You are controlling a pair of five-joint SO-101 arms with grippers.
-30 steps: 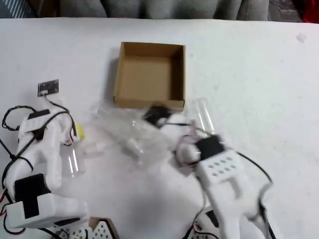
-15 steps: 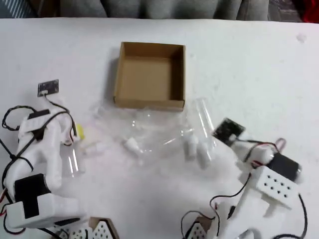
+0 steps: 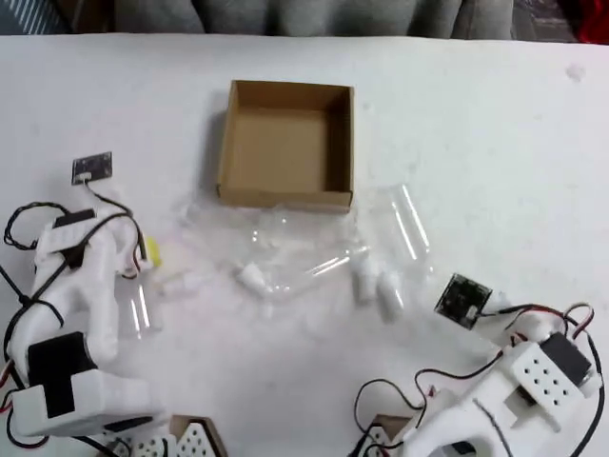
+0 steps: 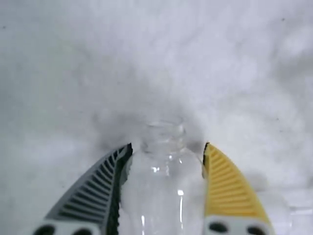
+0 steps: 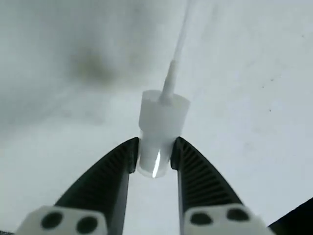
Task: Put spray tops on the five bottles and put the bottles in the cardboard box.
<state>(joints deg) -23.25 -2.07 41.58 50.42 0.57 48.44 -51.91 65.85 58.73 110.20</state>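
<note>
High view – the cardboard box (image 3: 284,198) sits open-topped on the white table (image 3: 495,143), toward the far side. Just in front of its near wall lie a crumpled clear bag (image 3: 238,233) and a scatter of parts: clear loose bottles (image 3: 409,221) lying on their sides and several white loose tops (image 3: 365,283), all on the table surface outside the box. The left arm (image 3: 71,305) stands at the left edge of the table. The right arm (image 3: 514,390) is at the near right corner, well apart from the box.

Left wrist view: the left gripper (image 4: 166,149) is closed on a clear bottle (image 4: 164,196) – the grey finger (image 4: 105,181) and the yellow finger (image 4: 225,186) press against opposite sides of its shoulder. The threaded neck is open and points away from the wrist, toward the table.

Right wrist view: the right gripper (image 5: 154,147) pinches a white spray top (image 5: 160,125) by its clear-capped nozzle end, with both black fingers (image 5: 115,176) touching it. The thin dip tube (image 5: 182,34) projects from the spray top, away from the wrist. White table surface lies behind it; whether the spray top touches the table cannot be told
</note>
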